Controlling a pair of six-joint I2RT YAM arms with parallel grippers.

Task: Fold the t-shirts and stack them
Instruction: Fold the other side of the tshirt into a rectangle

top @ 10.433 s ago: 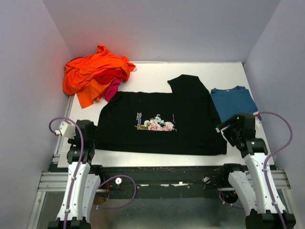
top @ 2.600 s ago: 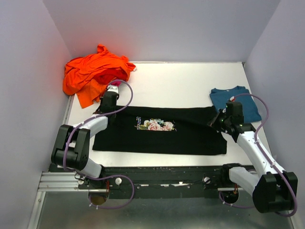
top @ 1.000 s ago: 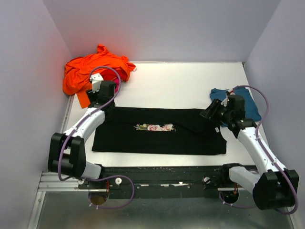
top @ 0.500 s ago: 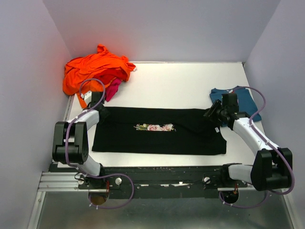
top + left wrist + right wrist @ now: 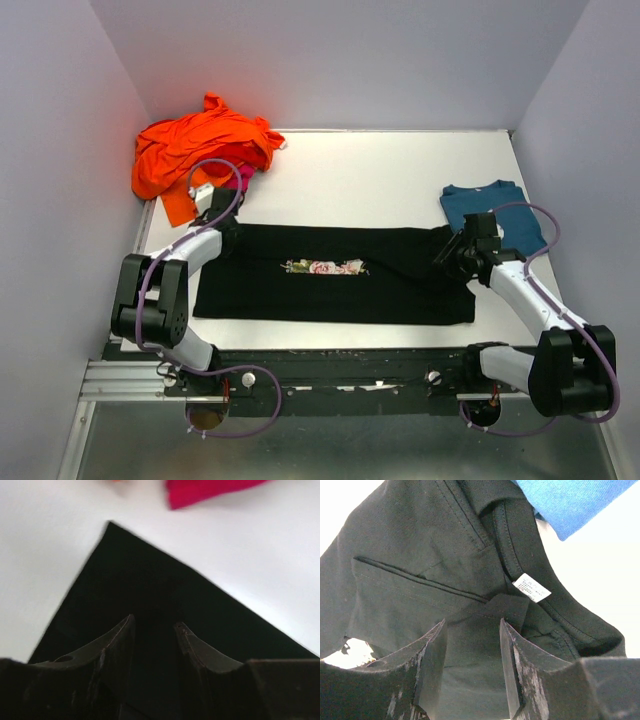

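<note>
— What do we have on the white counter (image 5: 380, 170)?
— We have a black tee (image 5: 300, 295) spread flat in front, a teal tee (image 5: 465, 198) at right, and an orange tee (image 5: 200, 145) and a magenta tee (image 5: 243, 180) heaped back-left.

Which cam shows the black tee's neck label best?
Right wrist: the white label is close and sharp by the collar of the black tee, just past the right gripper. Top external shows the whole tee, label too small to make out. Left wrist shows only a blurred plain corner.
</note>
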